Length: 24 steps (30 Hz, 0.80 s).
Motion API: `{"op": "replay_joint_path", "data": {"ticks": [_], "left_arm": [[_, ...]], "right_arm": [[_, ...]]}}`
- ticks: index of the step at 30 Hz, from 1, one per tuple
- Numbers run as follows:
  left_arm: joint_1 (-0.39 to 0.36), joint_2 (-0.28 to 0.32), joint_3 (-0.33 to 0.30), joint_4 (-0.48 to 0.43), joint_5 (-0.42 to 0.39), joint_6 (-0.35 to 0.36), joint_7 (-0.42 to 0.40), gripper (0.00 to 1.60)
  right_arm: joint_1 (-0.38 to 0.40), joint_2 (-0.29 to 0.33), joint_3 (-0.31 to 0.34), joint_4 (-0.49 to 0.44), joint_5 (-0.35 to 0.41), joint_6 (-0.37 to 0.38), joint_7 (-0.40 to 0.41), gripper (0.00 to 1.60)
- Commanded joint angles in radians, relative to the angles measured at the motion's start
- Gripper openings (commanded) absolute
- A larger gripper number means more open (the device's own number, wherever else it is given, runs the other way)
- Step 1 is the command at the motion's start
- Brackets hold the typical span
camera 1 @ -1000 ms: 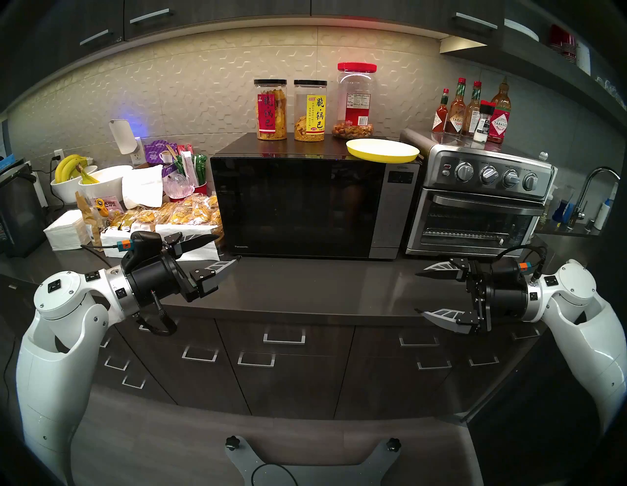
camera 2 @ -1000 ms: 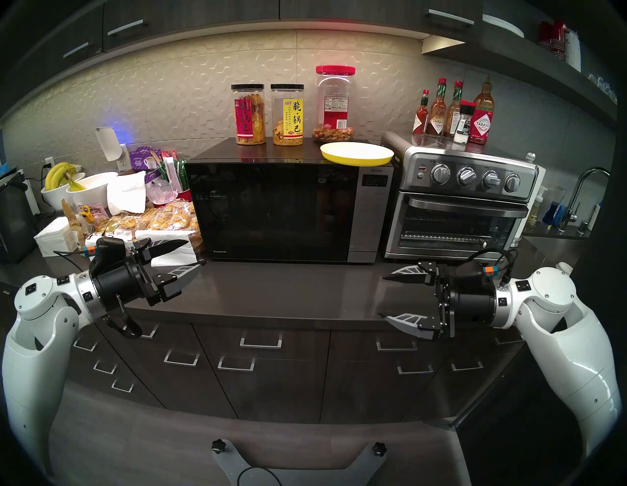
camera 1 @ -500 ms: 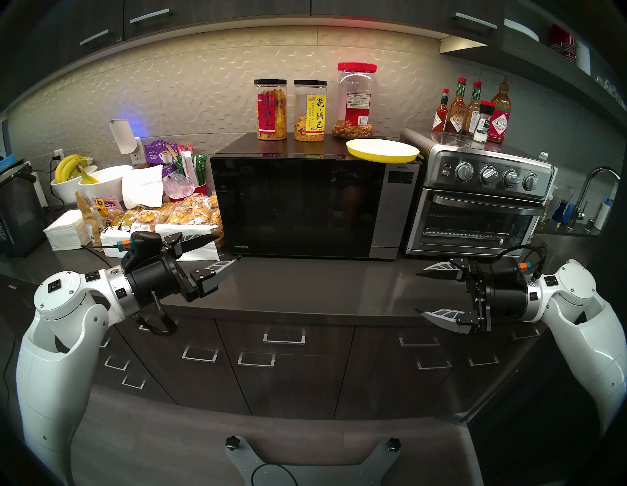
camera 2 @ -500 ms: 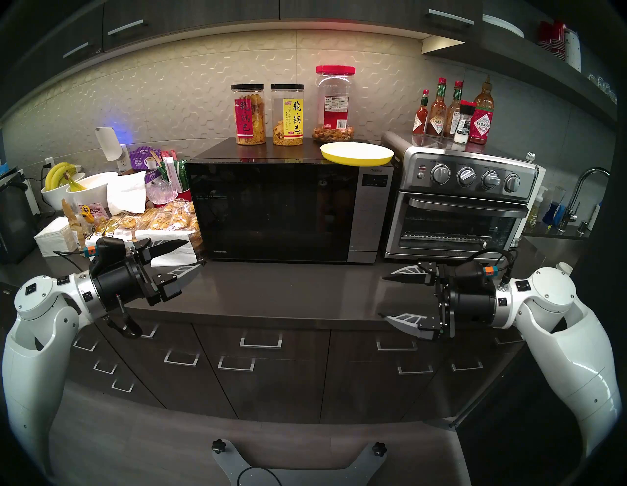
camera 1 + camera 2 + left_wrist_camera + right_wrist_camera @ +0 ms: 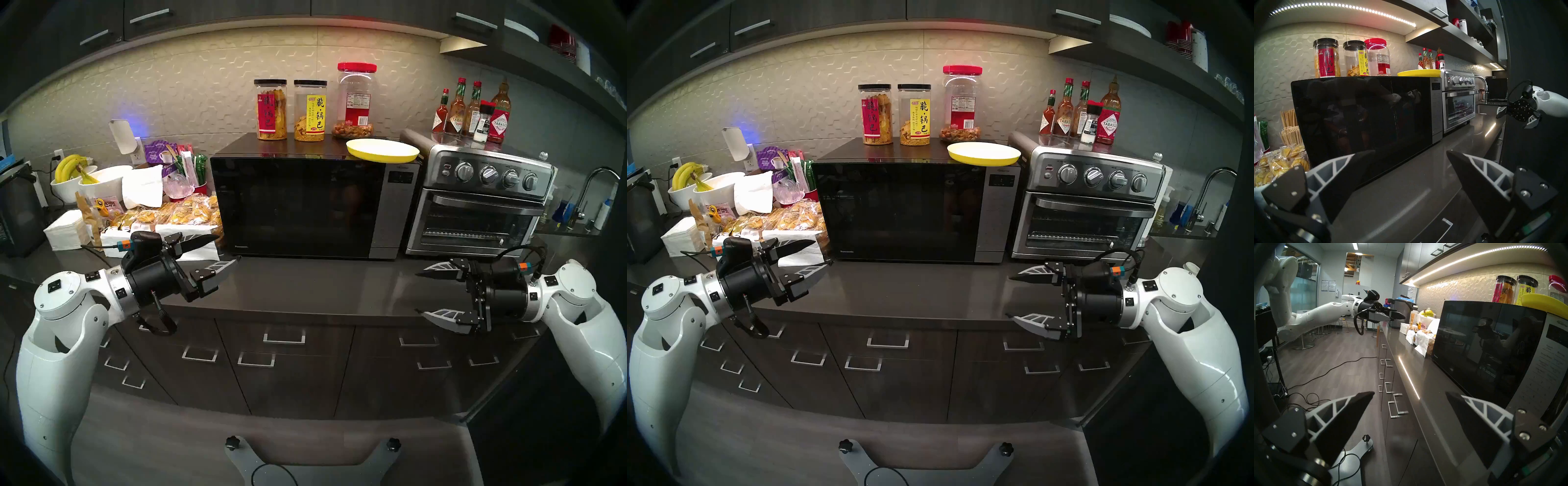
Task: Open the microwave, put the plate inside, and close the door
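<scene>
Sitting on the boxy black-fronted Panasonic microwave (image 5: 312,203), at its top right corner in the head view, the round shallow yellow plate (image 5: 382,150) is looking light, stiff and slick, probably best pinched at its raised rim. Below it, the glossy black glass door (image 5: 298,207) is standing shut. Both the left pincer (image 5: 226,248) and right pincer (image 5: 418,292) are hanging spread apart and empty over the dark worktop (image 5: 322,285), well below the plate.

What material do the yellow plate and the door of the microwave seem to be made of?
The yellow plate looks like plastic or melamine: uniform bright colour, soft matte sheen, though glazed ceramic is possible. The door looks like glossy black glass: it mirrors the room clearly, as the left wrist view shows.
</scene>
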Motion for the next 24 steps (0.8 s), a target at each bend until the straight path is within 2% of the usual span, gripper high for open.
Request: {"op": "replay_joint_path", "data": {"ticks": [1,24], "left_arm": [[0.000,0.002,-0.002,-0.009,0.000,0.000,-0.002,1.60],[0.000,0.002,-0.002,-0.009,0.000,0.000,-0.002,1.60]], "right_arm": [[0.004,-0.002,0.003,-0.001,0.006,0.001,0.001,1.60],[0.004,-0.002,0.003,-0.001,0.006,0.001,0.001,1.60]]}}
